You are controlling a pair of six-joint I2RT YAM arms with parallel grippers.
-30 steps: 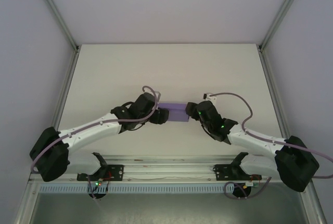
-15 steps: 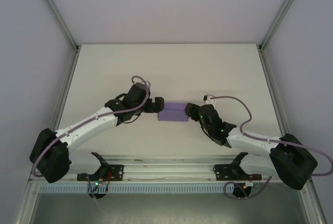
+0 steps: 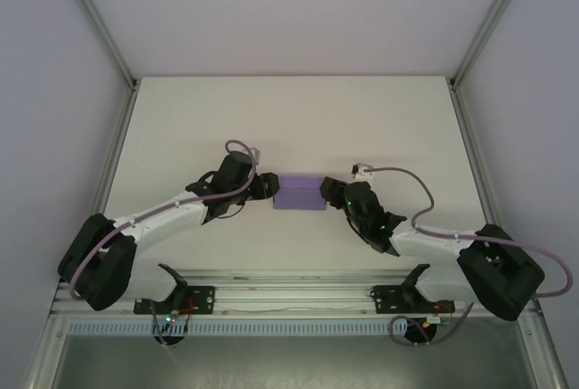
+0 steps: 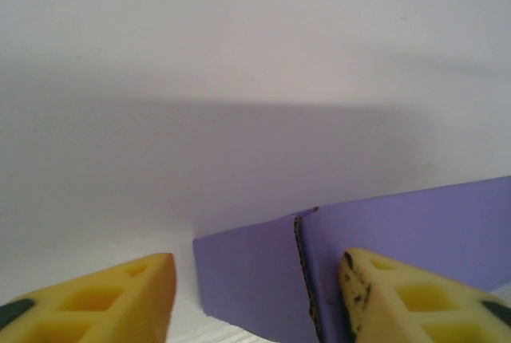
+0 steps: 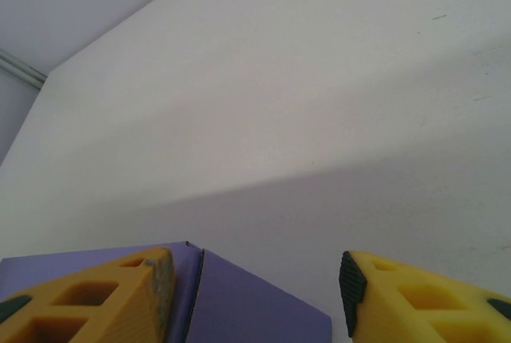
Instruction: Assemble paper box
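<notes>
From above: the paper box [image 3: 301, 194] lies mid-desk [image 3: 289, 118], with its long axis running left to right. It is bracketed, with the left tool [image 3: 267, 186] at its left short end and the right tool [image 3: 331, 192] at its right. Both are equally close. From up here I can't tell whether either is touching it.

Left wrist camera: the left tool [image 4: 255, 303] is spread wide and gripping nothing. The box [image 4: 415, 223] sits dead ahead, its near corner between the fingers [image 4: 120, 299]. One finger hangs off past the end and the other is in front of the long face. It's lavender card, folded up into a low block, with a dark seam down that corner.

Right wrist camera: the right tool [image 5: 255, 275] is also gaping and empty. The box's [image 5: 239, 299] corner pokes in low and left, under one finger, while the other finger is over bare desk [image 5: 319, 120]. My read is that any squeeze comes endwise, along that long axis.
</notes>
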